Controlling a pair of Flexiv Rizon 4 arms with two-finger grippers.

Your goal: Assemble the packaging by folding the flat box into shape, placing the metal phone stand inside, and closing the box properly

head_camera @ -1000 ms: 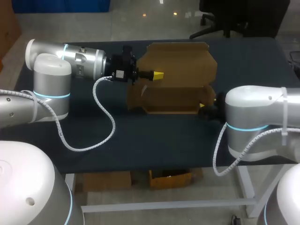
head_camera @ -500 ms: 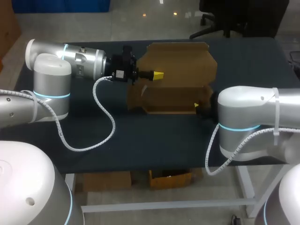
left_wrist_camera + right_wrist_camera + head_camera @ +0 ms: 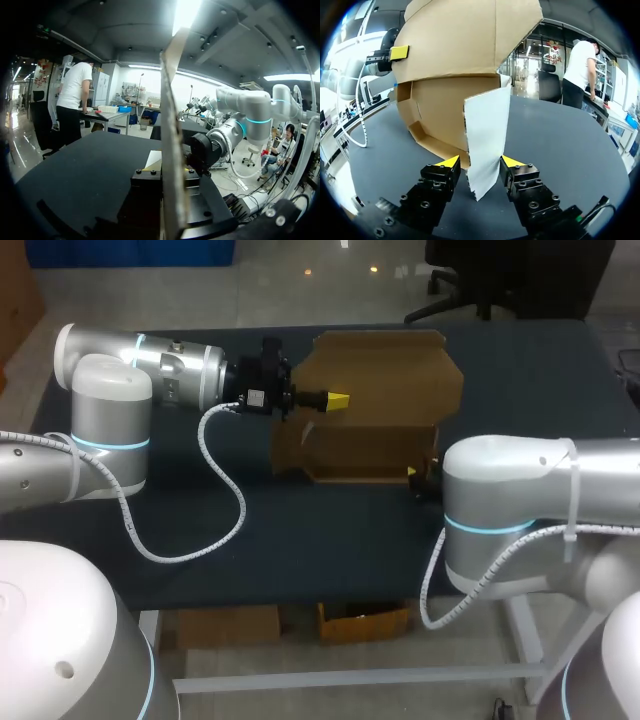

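Note:
A brown cardboard box [image 3: 365,452] stands half folded in the middle of the black table, its lid [image 3: 385,365] raised upright. My left gripper [image 3: 338,400] is shut on the lid's left edge; from the left wrist the lid [image 3: 170,150] shows edge-on, running out from its jaws. My right gripper [image 3: 480,162] is open at the box's right end. A pale side flap [image 3: 487,135] hangs between its yellow fingertips [image 3: 451,161], with a gap on one side. In the head view my right arm hides only part of that gripper. No phone stand is in view.
My left arm's white cable [image 3: 225,490] loops over the table [image 3: 300,535] left of the box. Bare tabletop lies in front of the box and behind it at the far right. My right arm's elbow [image 3: 500,510] hangs over the front right edge.
My right arm has slid left toward the box's right end. The left arm and the raised lid have kept still.

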